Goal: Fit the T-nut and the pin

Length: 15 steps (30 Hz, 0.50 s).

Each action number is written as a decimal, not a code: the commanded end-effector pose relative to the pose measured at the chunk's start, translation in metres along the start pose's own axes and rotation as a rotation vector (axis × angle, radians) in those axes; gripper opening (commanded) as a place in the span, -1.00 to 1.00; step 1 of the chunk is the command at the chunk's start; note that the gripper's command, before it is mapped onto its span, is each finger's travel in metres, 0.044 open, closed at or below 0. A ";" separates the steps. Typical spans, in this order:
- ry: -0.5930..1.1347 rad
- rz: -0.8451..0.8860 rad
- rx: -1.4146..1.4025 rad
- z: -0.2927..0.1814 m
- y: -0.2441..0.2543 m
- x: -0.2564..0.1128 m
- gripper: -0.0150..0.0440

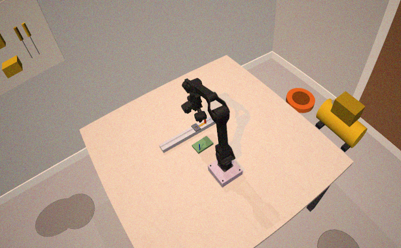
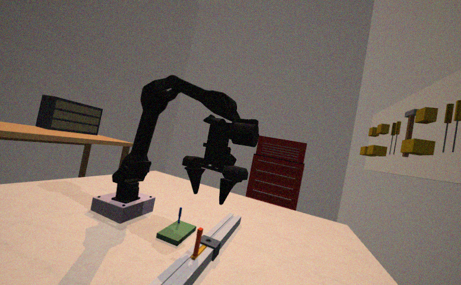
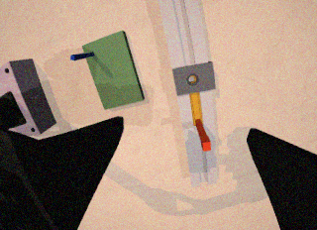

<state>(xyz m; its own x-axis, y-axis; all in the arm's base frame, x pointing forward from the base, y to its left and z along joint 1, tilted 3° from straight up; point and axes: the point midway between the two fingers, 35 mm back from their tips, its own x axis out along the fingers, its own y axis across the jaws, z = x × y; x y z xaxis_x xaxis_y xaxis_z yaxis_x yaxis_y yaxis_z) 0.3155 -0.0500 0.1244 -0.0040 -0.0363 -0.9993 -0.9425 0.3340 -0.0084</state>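
- Over the desk (image 1: 150, 184) (image 2: 278, 247) (image 3: 277, 66), above the aluminum rail (image 1: 174, 142) (image 2: 176, 273) (image 3: 195, 37), the tool (image 1: 195, 114) (image 2: 208, 198) (image 3: 186, 129) hung wide open, with nothing between its fingers.
- Along the slot, the brass T-nut (image 1: 201, 125) (image 2: 200, 251) (image 3: 196, 108) reached under the dark bracket (image 1: 194, 125) (image 2: 214, 243) (image 3: 205, 78); brass showed through the hole; its orange handle (image 1: 205, 121) (image 2: 198, 241) (image 3: 203, 137) stood up beyond the bracket.
- The nut stage looked finished, so the pin was probably the job in hand; the blue pin (image 1: 199, 146) (image 2: 180, 214) (image 3: 81, 57) stood in the green tray (image 1: 207, 141) (image 2: 171, 234) (image 3: 116, 86), between the rail and the arm's base (image 1: 236, 174) (image 2: 102, 206) (image 3: 40, 96).
- The next move called for a swing to the tray, then a square, gentle grip; a crooked pin could catch the hole's rim, and a knock to the handle could shift the nut.
- Pale and faintly grained, the desk carried the arm's shadows; the rail ran roughly parallel to the edge nearest the grey wall (image 1: 135, 36).
- Past one edge, an orange ring (image 1: 292, 104) lay on the floor near a yellow cylinder (image 1: 335, 118); past another stood a red tool chest (image 2: 275, 176).
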 end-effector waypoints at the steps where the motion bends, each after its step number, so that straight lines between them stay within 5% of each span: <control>1: 0.006 0.022 0.525 0.020 0.044 0.001 1.00; 15: 0.020 0.024 1.443 0.037 0.114 0.007 1.00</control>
<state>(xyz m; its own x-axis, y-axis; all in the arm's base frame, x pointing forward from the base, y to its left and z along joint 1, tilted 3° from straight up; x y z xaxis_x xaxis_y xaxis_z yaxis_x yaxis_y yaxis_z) 0.2720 -0.0061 0.1291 0.0021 -0.0365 -0.9993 -0.4343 0.9001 -0.0338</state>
